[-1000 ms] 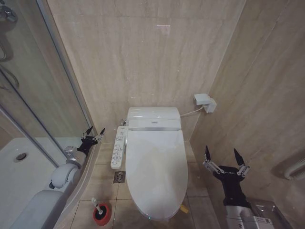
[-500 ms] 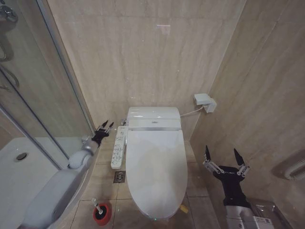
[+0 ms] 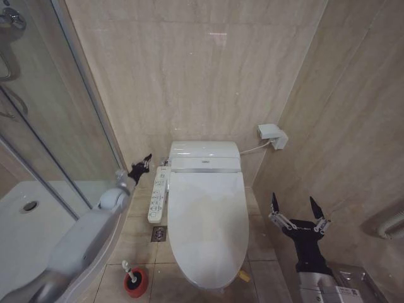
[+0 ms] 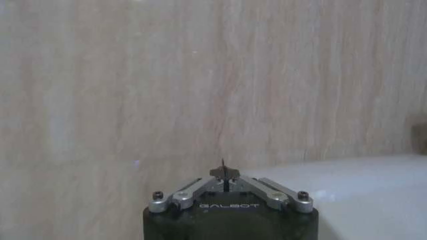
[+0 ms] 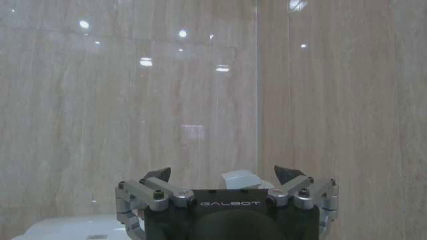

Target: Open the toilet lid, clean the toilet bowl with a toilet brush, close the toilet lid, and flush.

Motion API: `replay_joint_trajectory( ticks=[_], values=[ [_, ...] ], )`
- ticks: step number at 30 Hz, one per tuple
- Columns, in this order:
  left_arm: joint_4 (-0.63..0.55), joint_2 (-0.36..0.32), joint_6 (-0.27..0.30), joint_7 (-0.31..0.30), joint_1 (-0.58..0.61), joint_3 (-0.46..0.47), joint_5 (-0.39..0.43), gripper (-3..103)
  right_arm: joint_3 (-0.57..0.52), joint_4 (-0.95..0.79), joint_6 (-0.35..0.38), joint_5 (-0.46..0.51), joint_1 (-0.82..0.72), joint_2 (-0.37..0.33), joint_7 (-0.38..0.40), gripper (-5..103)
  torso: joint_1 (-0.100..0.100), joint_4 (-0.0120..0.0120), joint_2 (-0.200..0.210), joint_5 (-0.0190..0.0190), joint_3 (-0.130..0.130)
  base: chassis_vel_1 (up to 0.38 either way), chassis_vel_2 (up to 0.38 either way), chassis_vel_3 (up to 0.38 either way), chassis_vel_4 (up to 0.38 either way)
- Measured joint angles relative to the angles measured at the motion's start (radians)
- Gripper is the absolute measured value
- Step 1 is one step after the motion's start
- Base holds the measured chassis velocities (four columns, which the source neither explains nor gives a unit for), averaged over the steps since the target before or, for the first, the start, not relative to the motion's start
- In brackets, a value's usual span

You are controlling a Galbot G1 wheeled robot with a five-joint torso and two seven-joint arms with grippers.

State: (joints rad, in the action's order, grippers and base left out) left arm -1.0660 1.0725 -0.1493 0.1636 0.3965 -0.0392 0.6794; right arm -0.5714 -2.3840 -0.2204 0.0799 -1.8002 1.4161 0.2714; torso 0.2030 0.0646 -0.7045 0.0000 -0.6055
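You see a shiny white toilet lid (image 3: 207, 224) in the middle. At the lower left, a red cup (image 3: 134, 283) holds the white toilet brush (image 3: 127, 271). The walls (image 3: 189, 69) are beige with pale streaks.

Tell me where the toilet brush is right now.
In the head view the toilet brush stands in its red holder cup on the floor, at the robot's left of the toilet bowl, near its front end.

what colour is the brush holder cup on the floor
Red, clearest in the head view: holder cup.
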Motion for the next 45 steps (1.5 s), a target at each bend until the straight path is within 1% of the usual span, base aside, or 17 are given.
replay_joint_trajectory(
  ticks=[1, 2, 4, 8, 11, 12, 14, 18, 24, 27, 28, 30, 33, 35, 37, 42, 45],
  values=[
    [0.000, 0.000, 0.000, 0.000, 0.000, 0.000, 0.000, 4, 0.000, 0.000, 0.000, 0.000, 0.000, 0.000, 0.000, 100, 0.000, 0.0000, 0.000, 0.0000, 0.000, 0.000, 0.000, 0.000, 0.000],
    [0.036, 0.013, -0.009, 0.010, -0.040, -0.018, 0.005, 0, 0.000, 0.000, 0.000, 0.000, 0.000, 0.000, 0.000, 100, 0.000, 0.0006, 0.000, 0.0002, 0.000, 0.000, 0.000, 0.000, 0.000],
    [0.053, 0.019, -0.013, 0.015, -0.058, -0.027, 0.007, 0, 0.000, 0.000, 0.000, 0.000, 0.000, 0.000, 0.000, 100, 0.000, 0.0004, 0.000, 0.0006, 0.000, 0.000, 0.000, 0.000, 0.000],
    [0.059, 0.020, -0.014, 0.016, -0.062, -0.029, 0.007, 0, 0.000, 0.000, 0.000, 0.000, 0.000, 0.000, 0.000, 100, 0.000, -0.0012, 0.000, 0.0001, 0.000, 0.000, 0.000, 0.000, 0.000],
    [0.083, 0.024, -0.018, 0.026, -0.079, -0.038, 0.009, 0, 0.000, 0.000, 0.000, 0.000, 0.000, 0.000, 0.000, 100, 0.000, -0.0014, 0.000, -0.0003, 0.000, 0.000, 0.000, 0.000, 0.000],
    [0.119, 0.029, -0.022, 0.040, -0.103, -0.047, 0.011, 0, 0.000, 0.000, 0.000, 0.000, 0.000, 0.000, 0.000, 100, 0.000, -0.0007, 0.000, -0.0003, 0.000, 0.000, 0.000, 0.000, 0.000],
    [0.160, 0.035, -0.027, 0.057, -0.131, -0.057, 0.013, 0, 0.000, 0.000, 0.000, 0.000, 0.000, 0.000, 0.000, 100, 0.000, -0.0008, 0.000, -0.0001, 0.000, 0.000, 0.000, 0.000, 0.000],
    [0.300, 0.054, -0.045, 0.117, -0.226, -0.093, 0.021, 0, 0.000, 0.000, 0.000, 0.000, 0.000, 0.000, 0.000, 100, 0.000, -0.0002, 0.000, 0.0003, 0.000, 0.000, 0.000, 0.000, 0.000],
    [0.314, 0.056, -0.046, 0.124, -0.234, -0.097, 0.022, 0, 0.000, 0.000, 0.000, 0.000, 0.000, 0.000, 0.000, 100, 0.000, -0.0008, 0.000, -0.0001, 0.000, 0.000, 0.000, 0.000, 0.000],
    [0.326, 0.051, -0.047, 0.149, -0.230, -0.095, 0.016, 0, 0.000, 0.000, 0.000, 0.000, 0.000, 0.000, 0.000, 100, 0.000, 0.0001, 0.000, 0.0000, 0.000, 0.000, 0.000, 0.000, 0.000],
    [0.346, 0.035, -0.047, 0.198, -0.214, -0.087, -0.004, 0, 0.000, 0.000, 0.000, 0.000, 0.000, 0.000, 0.000, 100, 0.000, 0.0011, 0.000, 0.0002, 0.000, 0.000, 0.000, 0.000, 0.000],
    [0.388, 0.014, -0.048, 0.263, -0.184, -0.073, -0.036, 0, 0.000, 0.000, 0.000, 0.000, 0.000, 0.000, 0.000, 100, 0.000, -0.0023, 0.000, -0.0006, 0.000, 0.000, 0.000, 0.000, 0.000],
    [0.414, 0.010, -0.060, 0.293, -0.166, -0.063, -0.055, 0, 0.000, 0.000, 0.000, 0.000, 0.000, 0.000, 0.000, 100, 0.000, -0.0020, 0.000, -0.0006, 0.000, 0.000, 0.000, 0.000, 0.000],
    [0.417, 0.009, -0.063, 0.298, -0.162, -0.058, -0.060, 0, 0.000, 0.000, 0.000, 0.000, 0.000, 0.000, 0.000, 100, 0.000, -0.0017, 0.000, 0.0003, 0.000, 0.000, 0.000, 0.000, 0.000],
    [0.415, 0.009, -0.067, 0.304, -0.154, -0.054, -0.063, 0, 0.000, 0.000, 0.000, 0.000, 0.000, 0.000, 0.000, 100, 0.000, 0.0001, 0.000, -0.0005, 0.000, 0.000, 0.000, 0.000, 0.000],
    [0.402, 0.008, -0.070, 0.307, -0.149, -0.052, -0.062, 0, 0.000, 0.000, 0.000, 0.000, 0.000, 0.000, 0.000, 100, 0.000, 0.0001, 0.000, 0.0001, 0.000, 0.000, 0.000, 0.000, 0.000],
    [0.401, 0.011, -0.073, 0.309, -0.149, -0.052, -0.061, 0, 0.000, 0.000, 0.000, 0.000, 0.000, 0.000, 0.000, 100, 0.000, -0.0006, 0.000, 0.0001, 0.000, 0.000, 0.000, 0.000, 0.000]
  ],
)
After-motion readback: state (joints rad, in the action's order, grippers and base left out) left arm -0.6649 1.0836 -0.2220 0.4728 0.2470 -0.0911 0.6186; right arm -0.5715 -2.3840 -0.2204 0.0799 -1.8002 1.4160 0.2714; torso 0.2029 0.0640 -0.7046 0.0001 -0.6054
